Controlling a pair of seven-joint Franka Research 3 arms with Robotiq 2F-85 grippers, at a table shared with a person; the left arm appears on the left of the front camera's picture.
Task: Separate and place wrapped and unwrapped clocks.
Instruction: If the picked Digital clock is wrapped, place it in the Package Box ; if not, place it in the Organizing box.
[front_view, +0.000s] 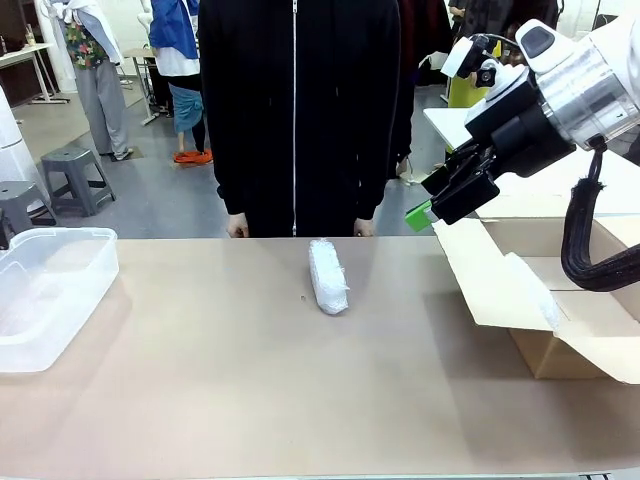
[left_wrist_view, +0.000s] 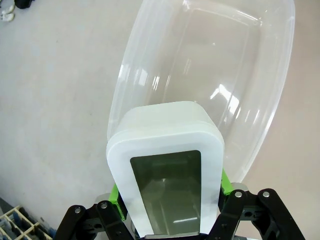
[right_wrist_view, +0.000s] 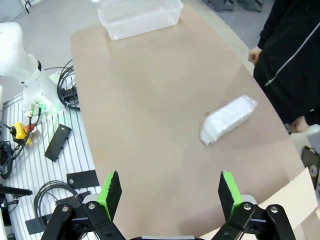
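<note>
- the left end effector is clamped on the unwrapped clock, directly above the clear bin; the drop-off looks to be in hand.
- next, likely: lower into the bin, then release.
- the right end effector hangs with its jaws apart and empty, far right of the bin.
- one wrapped clock lies on the table, well right of the bin.

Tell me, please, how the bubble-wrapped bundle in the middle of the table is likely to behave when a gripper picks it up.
The bubble-wrapped bundle probably gives a little when squeezed, since its outside is soft wrap. Its shiny plastic may be slippery. Lying flat and oblong on the table, it seems unlikely to roll far.
</note>
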